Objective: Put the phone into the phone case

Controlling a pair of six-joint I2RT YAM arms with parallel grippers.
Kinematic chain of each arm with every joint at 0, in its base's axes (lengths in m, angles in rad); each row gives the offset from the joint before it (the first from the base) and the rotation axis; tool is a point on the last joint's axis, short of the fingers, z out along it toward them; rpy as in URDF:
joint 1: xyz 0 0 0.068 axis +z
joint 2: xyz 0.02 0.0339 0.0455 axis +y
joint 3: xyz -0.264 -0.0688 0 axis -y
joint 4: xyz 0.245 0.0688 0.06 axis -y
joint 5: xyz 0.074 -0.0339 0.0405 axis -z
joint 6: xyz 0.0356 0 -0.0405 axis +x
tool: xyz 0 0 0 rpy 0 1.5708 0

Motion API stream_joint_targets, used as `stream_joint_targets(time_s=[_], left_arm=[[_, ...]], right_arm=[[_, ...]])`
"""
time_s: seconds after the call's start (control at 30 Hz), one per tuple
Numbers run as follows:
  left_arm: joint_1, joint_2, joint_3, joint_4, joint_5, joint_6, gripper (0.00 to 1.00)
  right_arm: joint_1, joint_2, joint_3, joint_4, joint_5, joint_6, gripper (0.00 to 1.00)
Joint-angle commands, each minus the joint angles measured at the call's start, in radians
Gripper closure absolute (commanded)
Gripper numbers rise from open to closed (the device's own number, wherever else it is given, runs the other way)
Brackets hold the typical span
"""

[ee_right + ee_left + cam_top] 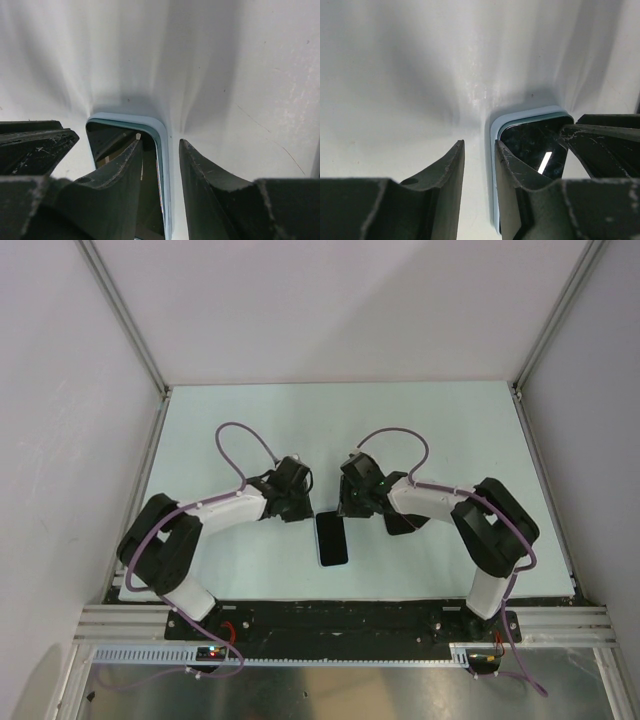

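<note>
- Both arms are in over the phone (332,538), which lies flat on the table (450,430) between the two grippers, dark glass up.
- The phone case (493,137) shows as a pale blue rim wrapped round the phone's far end. At that end the phone looks sunk inside the rim, so I'd call this the seating step, late in the task.
- Left gripper (478,150): fingers apart with a narrow gap, clamped on nothing. Its outer finger hangs over bare table, while its inner finger sits over the glass just inside the rim. The case's long edge runs right at the inner finger's side of the gap.
- Right gripper (160,150): the mirror image. Fingers are parted, the inner one over the screen and the outer one over the table, with the blue rim (130,116) passing between them.
- Why straddle? My read is that each inner fingertip is placed to press the phone down while the rim stays free to flex up around it.
- Each wrist view shows the other gripper's finger just beside its own inner finger, so it's tight quarters over the glass.
- Whether the fingertips actually touch the screen, I can't tell.
- The near end of the phone is hidden in both wrist views, so its seating there is unconfirmed.
</note>
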Motion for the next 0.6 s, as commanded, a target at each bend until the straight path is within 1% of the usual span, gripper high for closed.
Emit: stream_joint_targets(time_s=[0.0,0.27,0.33,0.47,0.57], left_arm=[[0.006,0.011,0.034,0.003,0.021,0.027,0.65],[0.001,0.014,0.034,0.007,0.038,0.025,0.66],[0.000,0.019,0.036,0.011,0.046,0.024,0.66],[-0.005,0.036,0.035,0.029,0.054,0.016,0.66],[-0.008,0.048,0.037,0.041,0.055,0.009,0.66]], right_arm=[[0.017,0.036,0.031,0.004,0.005,-0.014,0.61],[0.043,0.067,0.030,-0.014,0.038,-0.011,0.64],[0.051,0.074,0.031,-0.021,0.043,-0.010,0.67],[0.069,0.089,0.029,-0.035,0.060,-0.008,0.77],[0.082,0.098,0.030,-0.041,0.075,-0.007,0.80]])
